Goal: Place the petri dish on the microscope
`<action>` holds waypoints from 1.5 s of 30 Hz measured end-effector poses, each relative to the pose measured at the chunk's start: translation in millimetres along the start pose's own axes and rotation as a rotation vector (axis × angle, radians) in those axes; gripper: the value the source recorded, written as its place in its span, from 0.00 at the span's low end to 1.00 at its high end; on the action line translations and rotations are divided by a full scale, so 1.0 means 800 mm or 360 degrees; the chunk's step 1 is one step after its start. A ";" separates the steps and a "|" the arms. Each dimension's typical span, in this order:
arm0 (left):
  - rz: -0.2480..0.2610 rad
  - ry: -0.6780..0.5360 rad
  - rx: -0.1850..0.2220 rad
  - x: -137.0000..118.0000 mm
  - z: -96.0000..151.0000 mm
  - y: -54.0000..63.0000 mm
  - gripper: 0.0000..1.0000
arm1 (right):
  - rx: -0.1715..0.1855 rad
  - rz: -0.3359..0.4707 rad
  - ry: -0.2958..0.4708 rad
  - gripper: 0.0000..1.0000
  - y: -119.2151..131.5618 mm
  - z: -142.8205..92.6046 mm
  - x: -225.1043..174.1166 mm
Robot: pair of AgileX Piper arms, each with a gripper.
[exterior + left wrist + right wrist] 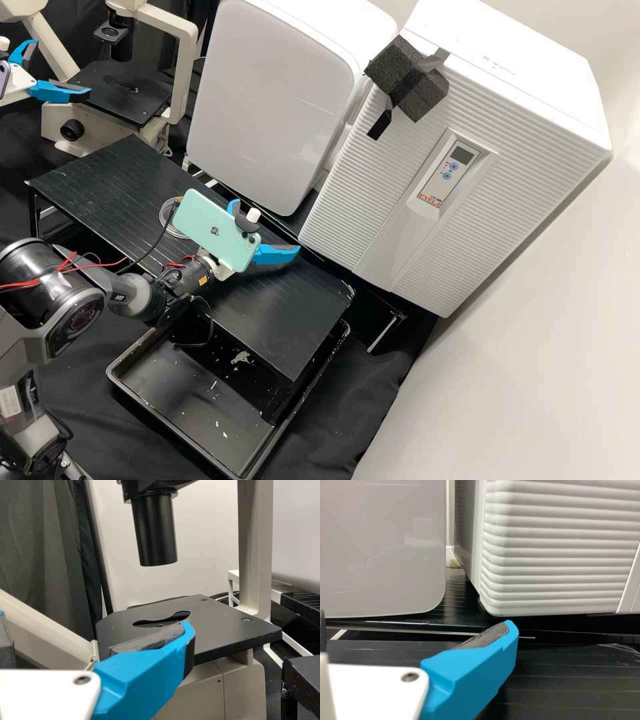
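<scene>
Gripper L (61, 69) released nr microscope (181, 80), gripper R (265, 227) likewise released over blk platform (83, 170).

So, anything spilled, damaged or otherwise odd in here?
Yes: white flecks litter the black tray partly under the ribbed shelf, and a pale patch shows near them; it looks untidy, perhaps debris or a spill.

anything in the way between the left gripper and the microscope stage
Nothing visible stands between the left gripper and the microscope stage. The black tube hangs above, with a gap beneath, so a low approach looks free.
</scene>
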 end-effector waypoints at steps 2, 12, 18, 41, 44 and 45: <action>0.0000 0.0000 0.0000 0.000 0.000 0.000 1.00 | 0.0000 0.0000 0.0000 1.00 0.000 0.000 0.000; -0.0001 -0.0011 0.0002 0.000 0.002 0.000 1.00 | 0.0000 0.0000 0.0000 1.00 0.000 0.000 0.000; 0.0003 -0.0211 -0.0035 -0.009 0.027 0.006 1.00 | 0.0000 0.0000 0.0000 1.00 0.000 0.000 0.000; -0.0158 -0.1503 0.0025 -0.047 0.214 -0.007 1.00 | 0.0000 0.0000 0.0000 1.00 0.000 0.000 0.000; -0.0210 -0.1550 -0.0022 -0.043 0.230 -0.014 1.00 | 0.0000 0.0000 0.0000 1.00 0.000 0.000 0.000; -0.0243 -0.1562 -0.0016 -0.043 0.236 -0.020 1.00 | 0.0000 0.0000 0.0000 1.00 0.000 0.000 0.000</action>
